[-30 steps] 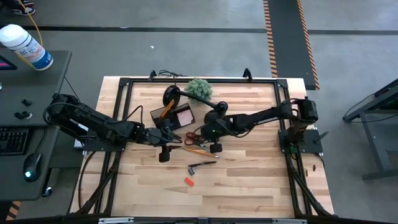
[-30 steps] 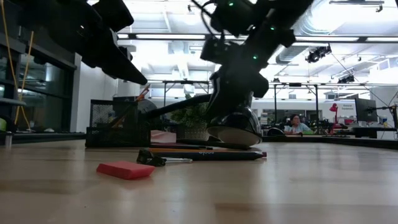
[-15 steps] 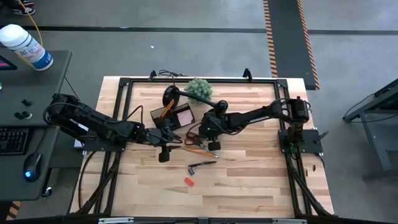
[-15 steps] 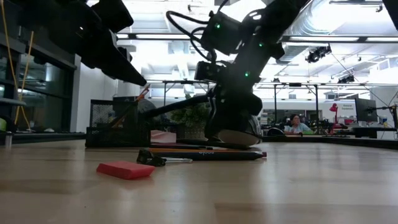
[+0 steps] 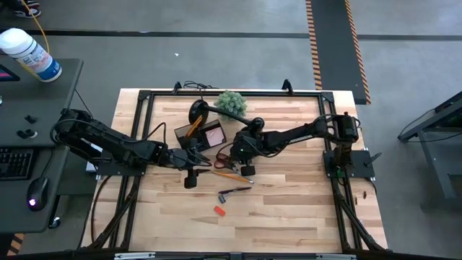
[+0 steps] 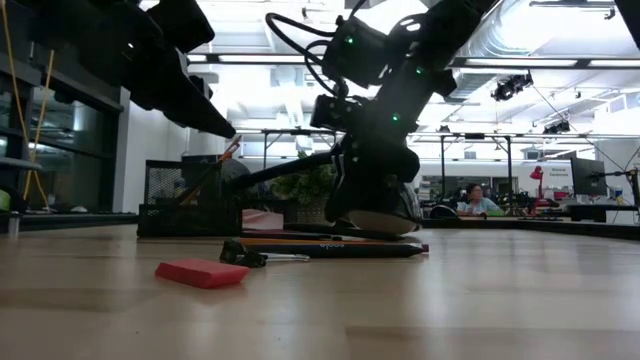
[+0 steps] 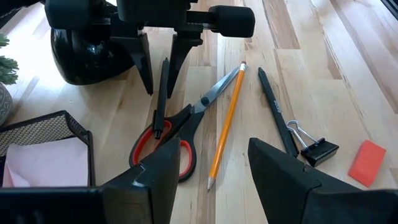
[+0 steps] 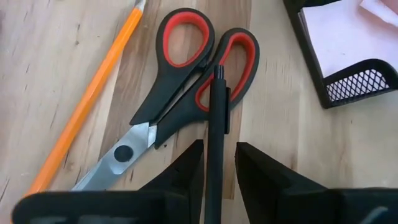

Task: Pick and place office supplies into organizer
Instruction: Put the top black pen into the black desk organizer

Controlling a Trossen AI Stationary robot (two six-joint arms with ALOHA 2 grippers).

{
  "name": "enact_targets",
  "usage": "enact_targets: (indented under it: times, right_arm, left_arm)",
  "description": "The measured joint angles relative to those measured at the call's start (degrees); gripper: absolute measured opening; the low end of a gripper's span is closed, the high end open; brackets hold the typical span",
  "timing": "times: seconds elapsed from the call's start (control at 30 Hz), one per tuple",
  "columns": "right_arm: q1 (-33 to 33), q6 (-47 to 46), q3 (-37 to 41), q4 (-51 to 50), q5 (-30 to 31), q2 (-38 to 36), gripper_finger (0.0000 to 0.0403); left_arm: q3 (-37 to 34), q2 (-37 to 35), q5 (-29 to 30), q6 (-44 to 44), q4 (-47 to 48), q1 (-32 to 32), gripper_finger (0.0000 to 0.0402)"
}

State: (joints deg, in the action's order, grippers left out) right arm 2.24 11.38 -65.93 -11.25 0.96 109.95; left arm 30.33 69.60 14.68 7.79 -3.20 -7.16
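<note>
While the left gripper (image 7: 208, 168) hovers partly open, the right gripper (image 8: 217, 171) reaches low, pinching a black pen (image 8: 215, 140) over the scissors (image 8: 180, 81).

Red-blk scissors (image 8: 186, 81), orange pencil (image 8: 87, 99), pink pad (image 8: 348, 37).

Light: bright overhead; shadows: soft | glare: ceiling, low view

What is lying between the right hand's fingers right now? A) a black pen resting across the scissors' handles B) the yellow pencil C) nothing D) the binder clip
A: in the right wrist view the black pen runs between the right hand fingers, lying over the scissors handles.
</note>
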Motion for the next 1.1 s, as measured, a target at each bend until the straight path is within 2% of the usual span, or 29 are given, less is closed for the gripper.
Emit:
enact_targets:
  times: [0.57, 0.77, 1.1]
  right_arm:
    - [0.0, 0.2, 0.0, 2.1, 0.0, 3.7, 0.008]
    - [-0.7, 1.2, -0.4, 1.8, 0.1, 3.8, 0.0026]
    - [-2.9, 5.5, -7.5, -5.0, 7.1, 4.1, 0.0026]
  left_arm:
    - [0.0, 0.0, 0.0, 0.0, 0.2, 0.0, 0.0179]
    - [0.0, 0.0, 0.0, 0.0, 0.3, 0.0, 0.0179]
    - [0.0, 0.0, 0.0, 0.0, 0.4, 0.0, 0.0179]
